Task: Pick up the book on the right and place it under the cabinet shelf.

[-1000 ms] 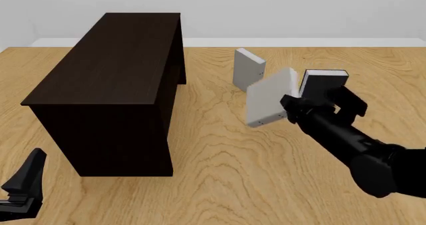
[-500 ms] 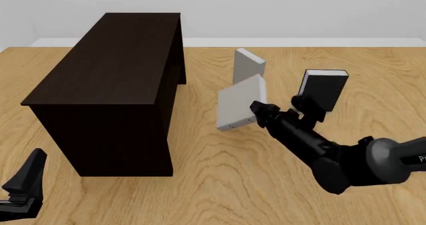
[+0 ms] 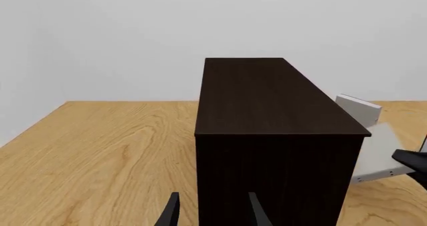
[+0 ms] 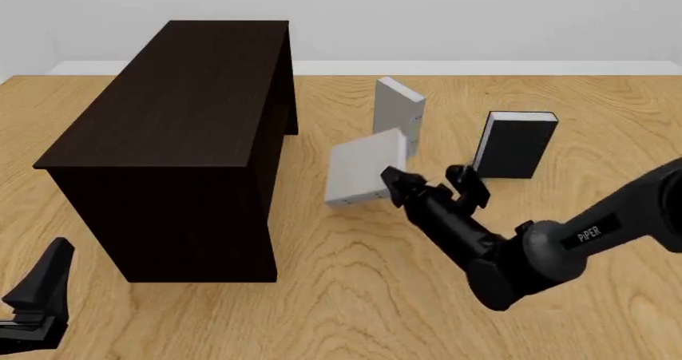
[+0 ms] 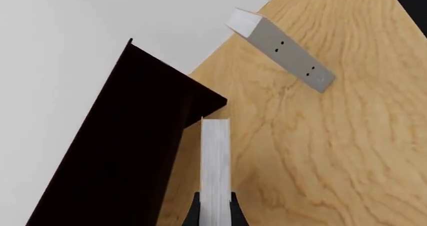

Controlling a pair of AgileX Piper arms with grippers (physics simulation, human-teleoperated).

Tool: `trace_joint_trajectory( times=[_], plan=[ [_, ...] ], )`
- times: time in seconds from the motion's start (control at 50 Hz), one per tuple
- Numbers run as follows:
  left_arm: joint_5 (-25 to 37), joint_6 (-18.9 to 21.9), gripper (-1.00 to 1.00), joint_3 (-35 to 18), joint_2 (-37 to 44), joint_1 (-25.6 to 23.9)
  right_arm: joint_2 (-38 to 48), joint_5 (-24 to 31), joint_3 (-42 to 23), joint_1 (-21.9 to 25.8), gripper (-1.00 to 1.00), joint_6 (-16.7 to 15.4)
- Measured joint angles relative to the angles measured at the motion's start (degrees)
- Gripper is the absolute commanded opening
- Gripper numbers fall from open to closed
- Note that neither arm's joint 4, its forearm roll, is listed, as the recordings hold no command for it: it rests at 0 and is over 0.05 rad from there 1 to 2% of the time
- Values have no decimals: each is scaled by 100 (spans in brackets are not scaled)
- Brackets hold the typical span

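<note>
My right gripper [image 4: 390,182] is shut on the light grey book [image 4: 362,167] and holds it tilted above the table, a little right of the dark brown cabinet [image 4: 181,136]. In the right wrist view the book's edge [image 5: 215,171] stands between my fingers, pointing at the cabinet [image 5: 127,151]. The book also shows in the left wrist view [image 3: 383,151] beside the cabinet [image 3: 273,131]. My left gripper [image 4: 37,300] rests low at the front left, open and empty; its fingertips [image 3: 175,213] face the cabinet's end.
A second grey book [image 4: 398,112] stands upright behind the held one; it also shows in the right wrist view [image 5: 283,48]. A black-covered book [image 4: 516,144] stands to the right. The wooden table [image 4: 352,296] runs to a white wall.
My right gripper has carried the grey book leftward and a little lower, from beside the black book to close by the cabinet's right side. The left arm has not moved.
</note>
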Motion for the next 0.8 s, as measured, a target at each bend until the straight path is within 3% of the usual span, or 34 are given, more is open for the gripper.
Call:
trace_joint_trajectory(
  times=[0.4,0.8],
  plan=[
    [18,-1,100,2,-10,21,712,-325,-402,9,-100,229],
    [18,0,100,4,-10,24,928,-419,-557,-57,-100,209]
  ],
)
